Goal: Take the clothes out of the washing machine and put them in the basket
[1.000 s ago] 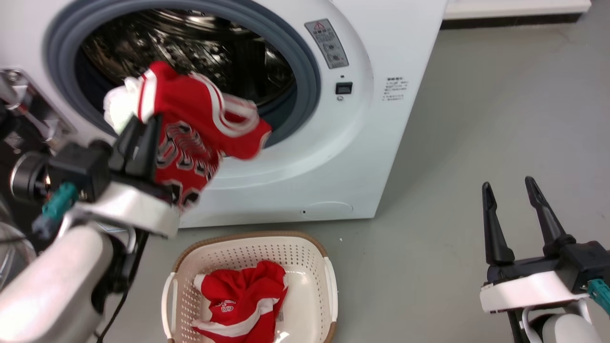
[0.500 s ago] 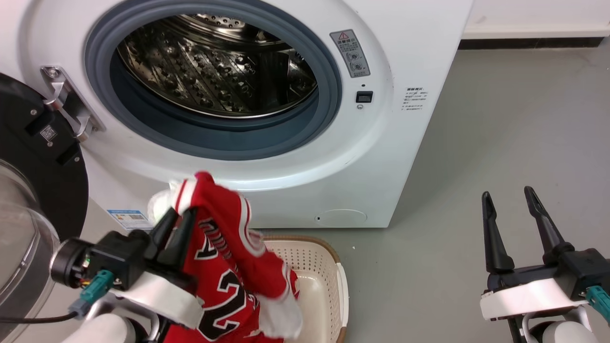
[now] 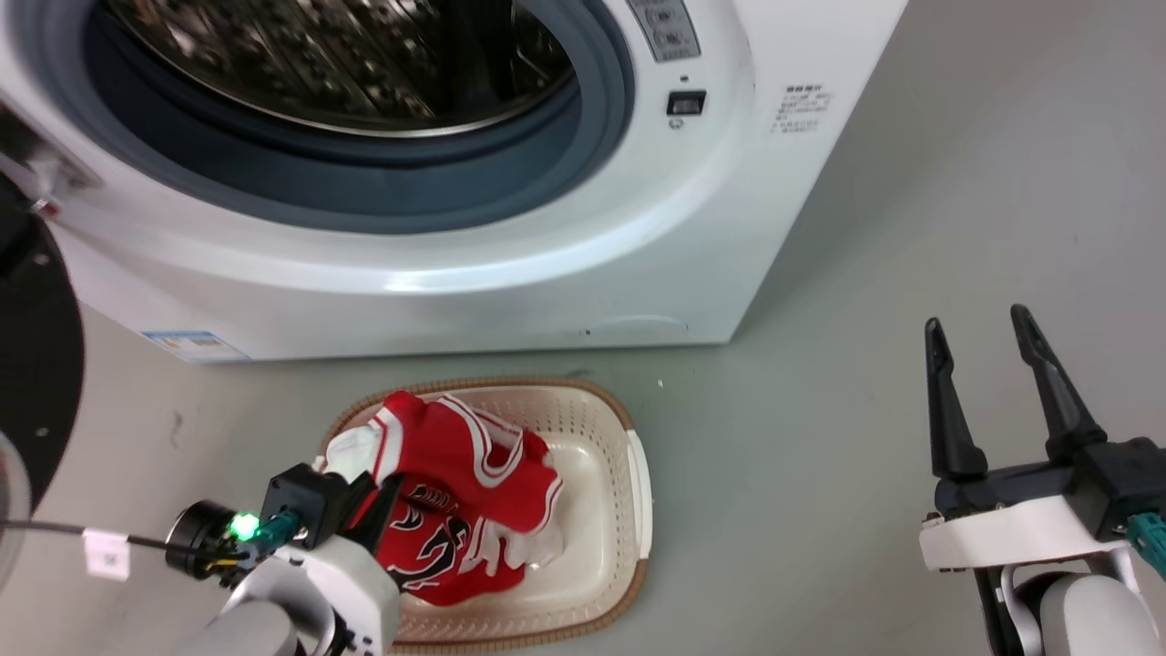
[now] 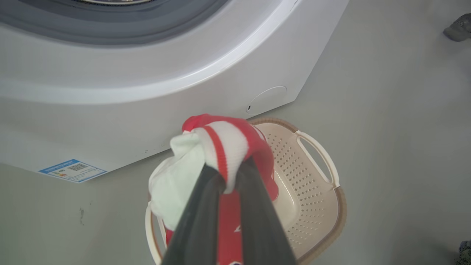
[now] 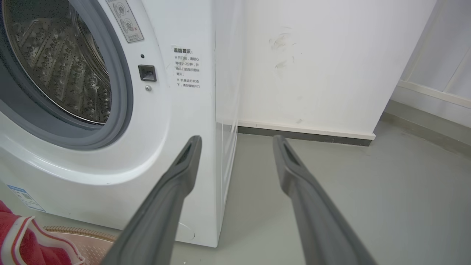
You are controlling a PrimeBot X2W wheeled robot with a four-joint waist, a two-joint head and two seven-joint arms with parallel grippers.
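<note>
Grey floor spans right and lower frame. White washing machine stands on it, upper left. Cream basket on floor, lower centre, near machine front. Dark scuff lower left

The left arm's pale forearm rises from the lower left of the head view, with a green light glowing at the wrist. The left gripper has its two dark fingers pinched tight on a fold of the red jersey. At the lower right, the right gripper points up the frame, its fingers spread well apart.
</note>
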